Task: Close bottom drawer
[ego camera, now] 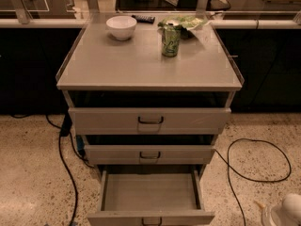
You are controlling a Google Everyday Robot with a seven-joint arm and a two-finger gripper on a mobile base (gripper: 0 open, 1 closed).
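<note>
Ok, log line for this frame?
grey-beige metal bottom drawer: pulled open, empty | pincer: frame's lower right corner, clear of drawer | task: not done

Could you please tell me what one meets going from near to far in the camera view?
Open bottom drawer → middle drawer → top drawer → green can → white bowl; the gripper sits apart at bottom right.

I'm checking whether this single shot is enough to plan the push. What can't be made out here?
Camera view only:
Grey-beige metal bottom drawer, pulled out: front panel and dark loop handle cut by the lower edge.
Gripper: just a pale rounded part at the lower right corner, cropped by the frame.
Green can on the cabinet top: label too small to read.
</note>
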